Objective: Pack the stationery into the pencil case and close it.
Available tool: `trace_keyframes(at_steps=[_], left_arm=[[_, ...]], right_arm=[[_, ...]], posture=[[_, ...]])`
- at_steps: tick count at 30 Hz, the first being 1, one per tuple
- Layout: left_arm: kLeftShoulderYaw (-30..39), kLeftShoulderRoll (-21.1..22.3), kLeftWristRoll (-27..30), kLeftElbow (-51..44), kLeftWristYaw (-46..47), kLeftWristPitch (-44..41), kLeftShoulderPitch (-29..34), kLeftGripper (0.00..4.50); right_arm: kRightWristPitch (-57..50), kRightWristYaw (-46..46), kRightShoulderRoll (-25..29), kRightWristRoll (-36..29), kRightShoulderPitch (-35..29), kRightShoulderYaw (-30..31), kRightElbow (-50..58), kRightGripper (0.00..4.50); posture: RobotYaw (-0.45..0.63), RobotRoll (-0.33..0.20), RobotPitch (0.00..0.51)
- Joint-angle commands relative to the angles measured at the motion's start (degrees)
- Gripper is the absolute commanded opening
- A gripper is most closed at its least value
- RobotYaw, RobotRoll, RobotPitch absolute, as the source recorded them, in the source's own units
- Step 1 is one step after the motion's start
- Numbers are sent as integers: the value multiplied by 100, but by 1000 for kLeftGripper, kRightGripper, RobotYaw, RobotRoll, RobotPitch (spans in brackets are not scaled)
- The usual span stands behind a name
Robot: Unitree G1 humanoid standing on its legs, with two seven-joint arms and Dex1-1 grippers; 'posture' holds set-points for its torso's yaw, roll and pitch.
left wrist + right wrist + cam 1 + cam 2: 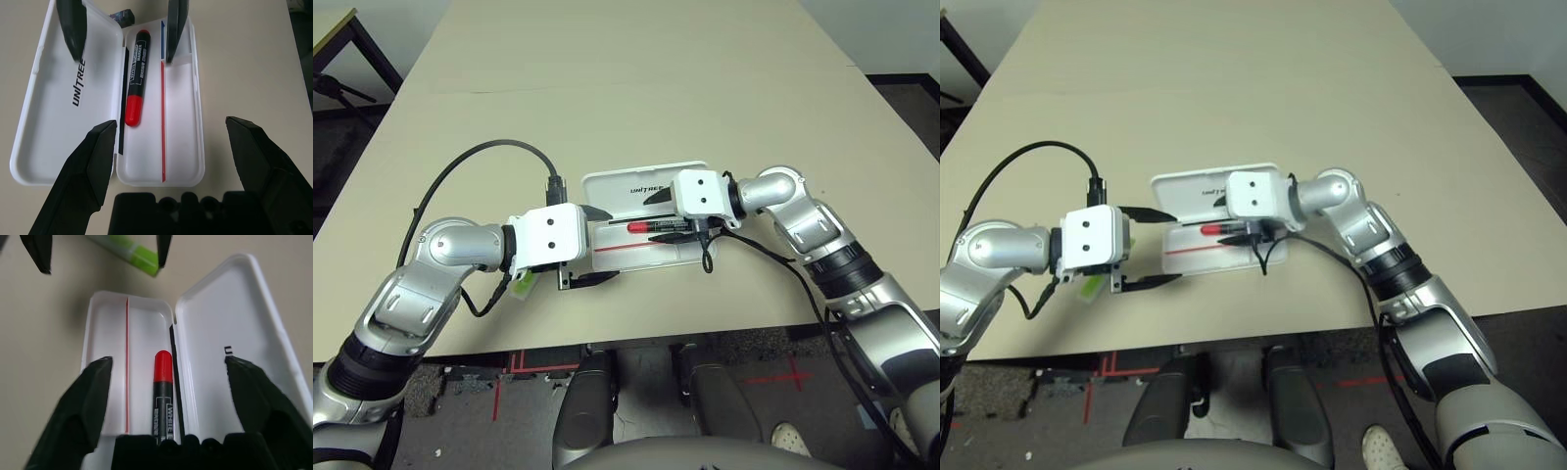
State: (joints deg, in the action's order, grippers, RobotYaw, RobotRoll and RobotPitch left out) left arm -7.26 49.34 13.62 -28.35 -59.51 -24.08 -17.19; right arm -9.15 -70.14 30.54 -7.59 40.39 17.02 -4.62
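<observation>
Closest to the camera, the left claw [599, 246] sat with its fingers spread wide, gripping nothing, at the left end of the pencil case [651, 257]. That white case lay open on the beige counter [636, 88], lid flat with the lettering showing. Inside the tray, right beside the hinge, lay the marker [135, 77], red cap pointing toward the left claw. The right claw [668, 215] hung over the case's other end, fingers wide too and off the marker. The green highlighter [128, 249] was on the counter just past the left claw. A small dark block [122, 16] sat outside the case, by its far corner.
</observation>
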Motion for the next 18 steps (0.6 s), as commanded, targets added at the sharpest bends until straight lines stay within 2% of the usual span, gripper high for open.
trace_keyframes(at_steps=[1,10,14,18], left_arm=[[88,61,43,-65,45,-58,121,4500],[290,135,37,32,103,-9,334,4500],[413,117,21,124,222,-50,429,4500],[673,84,-93,122,720,-544,644,4500]], right_arm=[[-473,-284,452,-628,-388,-549,443,4480],[-841,-568,1555,-1295,-1495,-1375,1067,4480],[-921,-487,1648,-1437,-1676,-1478,1194,4480],[-987,-445,1670,-1538,-1768,-1490,1293,4480]], posture=[[52,0,168],[31,0,167],[21,0,164],[20,0,165]])
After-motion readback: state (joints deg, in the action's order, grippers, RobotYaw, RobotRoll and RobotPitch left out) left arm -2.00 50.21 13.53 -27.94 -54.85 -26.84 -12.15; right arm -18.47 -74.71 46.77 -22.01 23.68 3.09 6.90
